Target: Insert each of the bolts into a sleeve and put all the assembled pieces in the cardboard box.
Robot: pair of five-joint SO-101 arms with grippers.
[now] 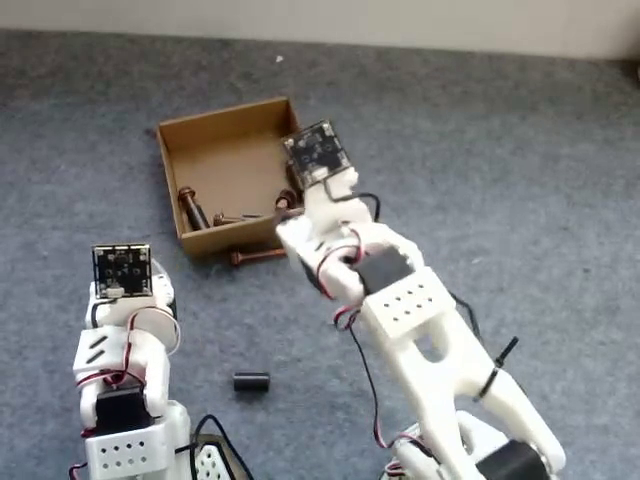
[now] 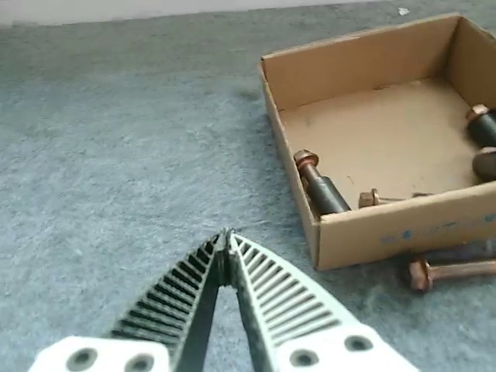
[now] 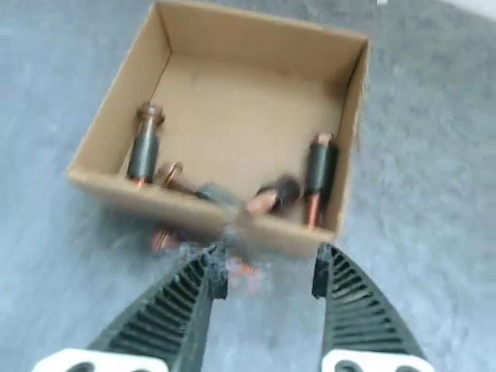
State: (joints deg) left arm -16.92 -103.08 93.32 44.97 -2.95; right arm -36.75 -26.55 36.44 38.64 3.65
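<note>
Two empty pairs: L jaws tight together; R jaws wide apart near cardboard box wall

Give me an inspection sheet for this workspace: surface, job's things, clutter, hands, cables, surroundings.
Surface: grey carpet, flat.
Job's things: cardboard box open, holding sleeved bolts; a bare bolt lies on the carpet outside, beside the box's near wall; one black sleeve lies loose on the carpet between the arms.
Clutter: nothing seen.
Hands: left hand shut, empty, over the carpet short of the box; right hand open, empty, above the box's near wall.
Cables: red, white and black wires loop along the arms, none on the job's things.
Surroundings: pale wall strip beyond the carpet.
</note>
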